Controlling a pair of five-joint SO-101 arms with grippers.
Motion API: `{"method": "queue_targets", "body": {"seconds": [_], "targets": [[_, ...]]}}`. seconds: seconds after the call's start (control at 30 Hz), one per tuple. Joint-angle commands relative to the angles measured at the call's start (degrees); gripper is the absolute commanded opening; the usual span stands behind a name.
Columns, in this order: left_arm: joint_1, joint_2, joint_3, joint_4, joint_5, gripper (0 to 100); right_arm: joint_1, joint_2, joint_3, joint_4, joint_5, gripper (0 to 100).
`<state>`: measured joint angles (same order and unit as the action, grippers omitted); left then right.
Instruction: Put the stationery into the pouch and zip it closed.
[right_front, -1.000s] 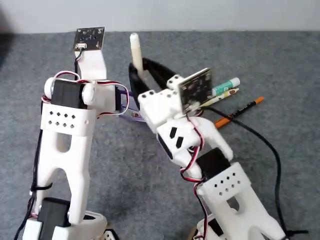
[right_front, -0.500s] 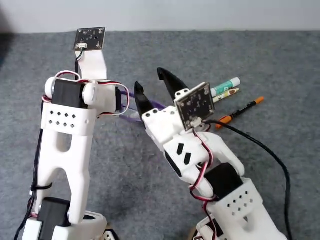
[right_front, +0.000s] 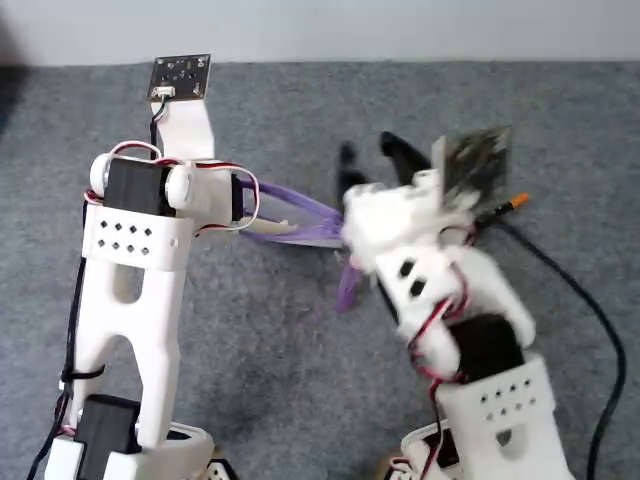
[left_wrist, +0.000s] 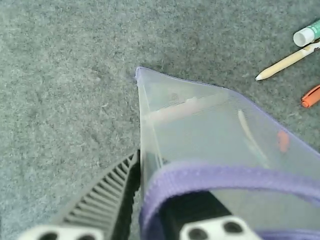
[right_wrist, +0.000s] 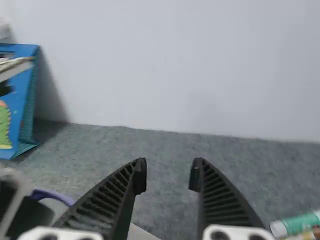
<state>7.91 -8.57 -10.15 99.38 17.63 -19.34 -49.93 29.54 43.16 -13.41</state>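
On your left, the left gripper (left_wrist: 145, 175) has its fingers (left_wrist: 107, 195) clamped on the clear, purple-zipped pouch (left_wrist: 200, 130), which stretches toward the right gripper (right_wrist: 167, 175). That gripper's fingers (right_wrist: 115, 200) stand apart, holding nothing. Further right, 3 items lie on the counter (left_wrist: 60, 75): glue stick (left_wrist: 307, 34), pencil (left_wrist: 285, 62) and orange pen (left_wrist: 311, 95).

Small robotics lab or hobby corner, by looks: grey felt-covered bench (right_front: 270, 390), plain white wall (right_wrist: 175, 65) behind, left arm (right_front: 130, 280) and right arm (right_front: 480, 350) in white plastic, wiring exposed, blue printed box (right_wrist: 17, 100) against wall.
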Motion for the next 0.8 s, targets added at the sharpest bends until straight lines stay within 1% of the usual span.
{"method": "queue_targets", "body": {"seconds": [0.0,0.07,0.2,0.43,0.63,0.7,0.77], "targets": [[0.44,0.18,-1.36,0.97,0.62,1,7.43,5.93,-8.26,6.37,-6.33,3.0],[0.44,0.18,-1.36,0.97,0.62,1,10.68,10.15,-10.73,9.10,-8.53,2.4],[0.44,0.18,-1.36,0.97,0.62,1,15.78,18.95,-14.33,12.97,-11.87,5.0],[0.44,0.18,-1.27,0.97,0.62,1,22.99,35.03,-18.99,15.96,-11.96,5.8],[0.53,0.18,-1.27,0.97,0.62,1,29.41,50.77,-28.13,16.04,-11.96,6.1],[0.53,0.18,-1.27,0.97,0.62,1,30.81,55.78,-32.09,16.04,-12.22,9.6],[0.70,0.18,-1.27,0.97,0.62,1,31.78,60.53,-36.13,16.31,-12.92,15.6]]}}
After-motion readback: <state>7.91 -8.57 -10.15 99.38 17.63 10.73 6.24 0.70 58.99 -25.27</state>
